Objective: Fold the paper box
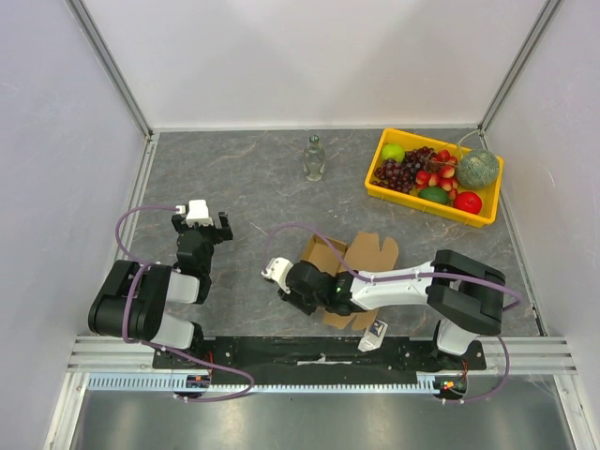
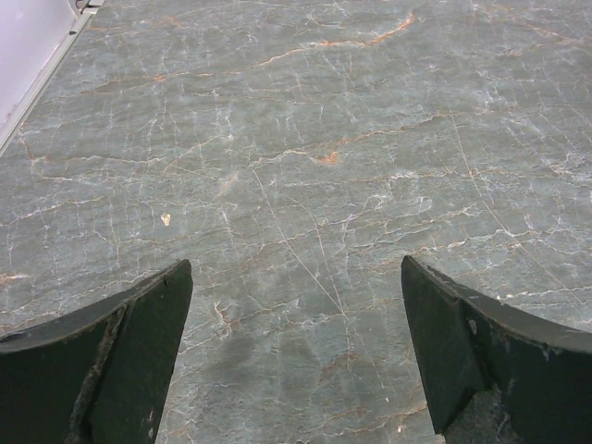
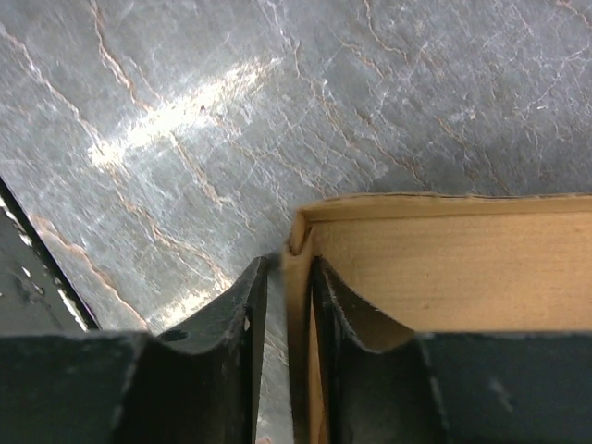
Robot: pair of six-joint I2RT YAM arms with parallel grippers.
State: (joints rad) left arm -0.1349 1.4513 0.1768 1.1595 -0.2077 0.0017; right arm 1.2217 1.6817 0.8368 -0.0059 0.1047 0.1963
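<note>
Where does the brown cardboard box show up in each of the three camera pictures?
Top external: the paper box lies low, just right of centre.
Left wrist: not in it; only table shows between the open fingers of the left gripper.
Right wrist: lower right, with one wall standing between the fingers of the right gripper.
Shared landmark: the grey marbled table.
</note>
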